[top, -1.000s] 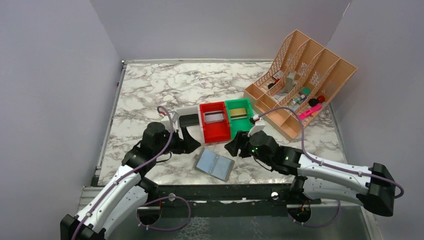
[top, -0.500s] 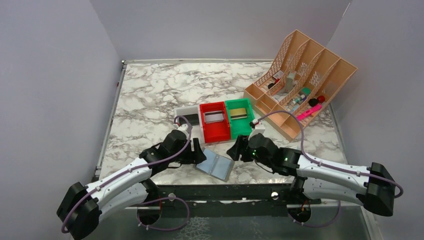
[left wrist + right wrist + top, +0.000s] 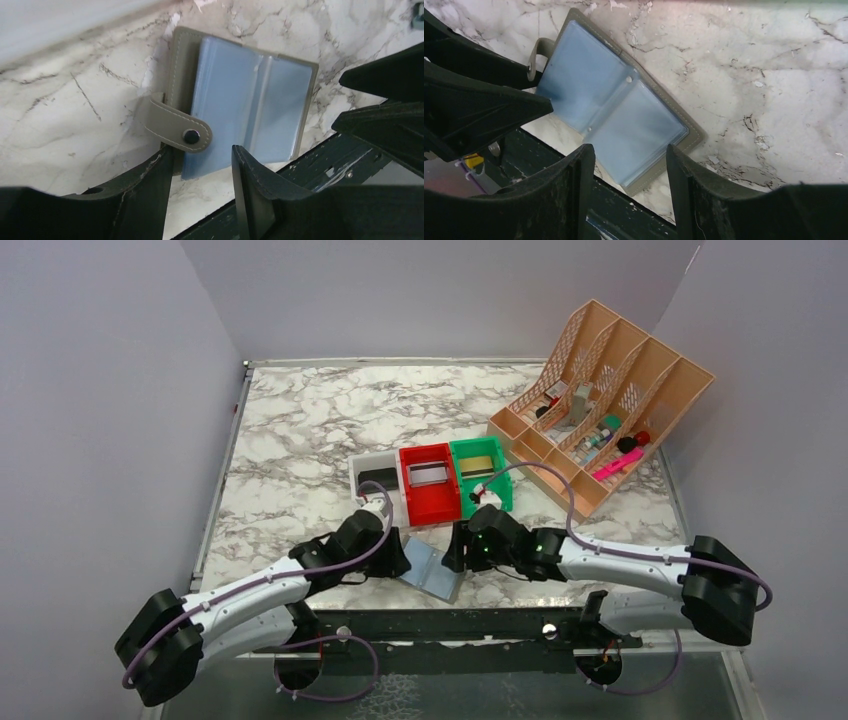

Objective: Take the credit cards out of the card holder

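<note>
The card holder (image 3: 432,570) lies open and flat on the marble table (image 3: 300,420), low in the middle of the top view. Its lower corner reaches the dark rail at the table's near edge. The pale blue sleeves face up inside a grey-green stitched border. Whether any card sits in the sleeves cannot be told.

The left gripper (image 3: 392,558) comes in from the lower left and sits at the holder's left edge. In the left wrist view, the card holder (image 3: 245,102) fills the upper middle. Its strap (image 3: 175,127), with a dark snap, is folded over the lower left of the blue panel. The left gripper (image 3: 200,155) stands just below that strap, jaws spread. One finger is beside the strap's end and the other is over the blue panel's lower edge. Nothing is pinched.

The right gripper (image 3: 455,550) comes in from the right and sits at the holder's upper right edge. In the right wrist view, the card holder (image 3: 614,112) runs diagonally from the upper left to the lower middle. The right gripper (image 3: 629,150) has its jaws spread, straddling the holder's lower corner without clamping it. The left arm's dark fingers fill the left side of that view.

Above the holder in the top view stand a white bin (image 3: 358,468) with a black card (image 3: 377,478), a red bin (image 3: 430,508) and a green bin (image 3: 481,490).
</note>
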